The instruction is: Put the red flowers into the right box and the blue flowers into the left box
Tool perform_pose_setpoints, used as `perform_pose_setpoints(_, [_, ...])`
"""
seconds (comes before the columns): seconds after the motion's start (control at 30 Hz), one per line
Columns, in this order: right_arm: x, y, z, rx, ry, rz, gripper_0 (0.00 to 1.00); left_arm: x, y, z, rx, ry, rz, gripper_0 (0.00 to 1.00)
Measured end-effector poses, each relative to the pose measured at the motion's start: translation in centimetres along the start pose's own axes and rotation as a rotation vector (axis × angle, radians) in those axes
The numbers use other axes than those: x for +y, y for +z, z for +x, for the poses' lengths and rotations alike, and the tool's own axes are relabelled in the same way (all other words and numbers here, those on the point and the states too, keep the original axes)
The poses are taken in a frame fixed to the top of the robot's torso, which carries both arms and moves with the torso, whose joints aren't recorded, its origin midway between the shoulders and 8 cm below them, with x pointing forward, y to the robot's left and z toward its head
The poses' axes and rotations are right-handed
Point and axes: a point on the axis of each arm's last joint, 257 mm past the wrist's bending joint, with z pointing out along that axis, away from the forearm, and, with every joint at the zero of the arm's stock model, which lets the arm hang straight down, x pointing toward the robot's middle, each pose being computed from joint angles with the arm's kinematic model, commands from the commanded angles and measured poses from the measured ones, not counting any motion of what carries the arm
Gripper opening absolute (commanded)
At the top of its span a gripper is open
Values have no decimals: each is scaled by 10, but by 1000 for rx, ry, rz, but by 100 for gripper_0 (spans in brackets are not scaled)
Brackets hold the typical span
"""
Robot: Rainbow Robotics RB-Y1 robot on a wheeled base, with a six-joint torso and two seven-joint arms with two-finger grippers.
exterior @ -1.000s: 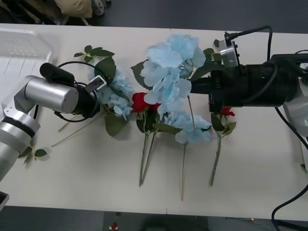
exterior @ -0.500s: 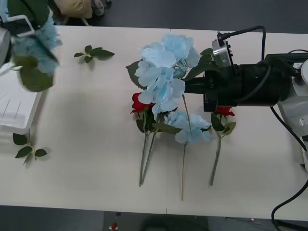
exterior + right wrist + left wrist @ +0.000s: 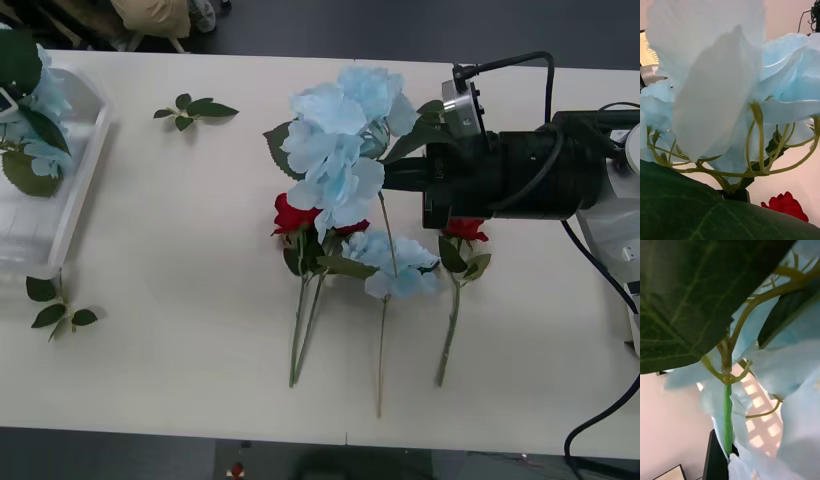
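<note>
Blue flowers (image 3: pixel 340 150): fluffy pale clusters mid-frame, a smaller head lower at centre, plus one over the left box (image 3: pixel 75 190), ridged translucent white, upper left. Red flowers (image 3: pixel 295 215): three heads seen, two near centre and one right of centre. Right gripper (image 3: pixel 395 175) reaches into the blue cluster; its grip cannot be told. No writing legible.

Pale-blue petals on green stems: blue flowers (image 3: pixel 335 160), frame centre. Deep-red heads: red flowers (image 3: pixel 295 215), just below them. White translucent left box (image 3: pixel 85 170), upper left. Cream table (image 3: pixel 180 300). Black right arm (image 3: pixel 520 175), upper right.
</note>
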Motion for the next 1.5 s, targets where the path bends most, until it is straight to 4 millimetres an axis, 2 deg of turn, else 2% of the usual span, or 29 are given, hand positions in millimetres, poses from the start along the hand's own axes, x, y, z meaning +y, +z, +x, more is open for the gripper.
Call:
perform_pose_setpoints(0.03, [0, 0, 0, 0, 0, 0, 0, -7, 4, 8, 5, 6, 3, 41])
perform_pose_setpoints(0.07, [0, 0, 0, 1, 0, -1, 0, -13, 6, 15, 16, 9, 12, 85])
perform_pose_setpoints(0.1, [0, 0, 0, 2, 0, 0, 0, -17, 7, 19, 23, 9, 19, 100])
perform_pose_setpoints(0.3, [0, 0, 1, 5, -2, 1, 0, -8, 6, 15, 16, 37, -10, 100])
perform_pose_setpoints(0.43, [-1, 0, 3, 10, -3, 3, 0, -9, 6, 12, 8, 24, -6, 100])
perform_pose_setpoints(0.47, [-1, 0, 3, 10, -3, 4, 0, -12, 6, 8, -6, -3, 4, 100])
perform_pose_setpoints(0.53, [-1, 0, 2, 10, -3, 4, 0, -29, 0, -15, -67, -124, 83, 100])
perform_pose_setpoints(0.6, [-1, 0, 3, 10, -3, 4, 0, -63, -24, -54, -150, -225, 268, 100])
perform_pose_setpoints(0.67, [-1, 0, 3, 10, -3, 4, 0, -92, -62, -90, -232, -131, 417, 100])
perform_pose_setpoints(0.73, [-1, 0, 3, 10, -3, 4, 0, -105, -89, -117, -292, -7, 467, 100])
perform_pose_setpoints(0.8, [-2, 0, 3, 11, 0, 5, 0, -122, -109, -148, -351, -31, 542, 100])
perform_pose_setpoints(0.93, [-4, 0, 4, 9, 4, 12, 0, -164, -153, -223, -512, -225, 745, 100])
perform_pose_setpoints(1.0, [-7, 0, 3, 4, 5, 23, 0, -186, -189, -267, -628, -383, 890, 100])
perform_pose_setpoints(1.07, [-8, -1, 3, 4, 6, 24, 0, -210, -222, -298, -704, -538, 1052, 100])
perform_pose_setpoints(1.17, [-11, -1, 3, 0, 12, 35, 0, -248, -256, -327, -736, -811, 1291, 100])
perform_pose_setpoints(1.23, [-14, -2, 3, -8, 21, 43, 0, -263, -277, -344, -750, -992, 1430, 100])
perform_pose_setpoints(1.27, [-15, -2, 4, -8, 24, 44, 0, -272, -285, -349, -752, -1024, 1467, 100])
perform_pose_setpoints(1.37, [-17, -2, 6, -7, 31, 47, 0, -299, -309, -363, -797, -961, 1502, 100])
perform_pose_setpoints(1.5, [-17, -3, 7, -6, 34, 48, 0, -301, -353, -393, -872, -1014, 1617, 100])
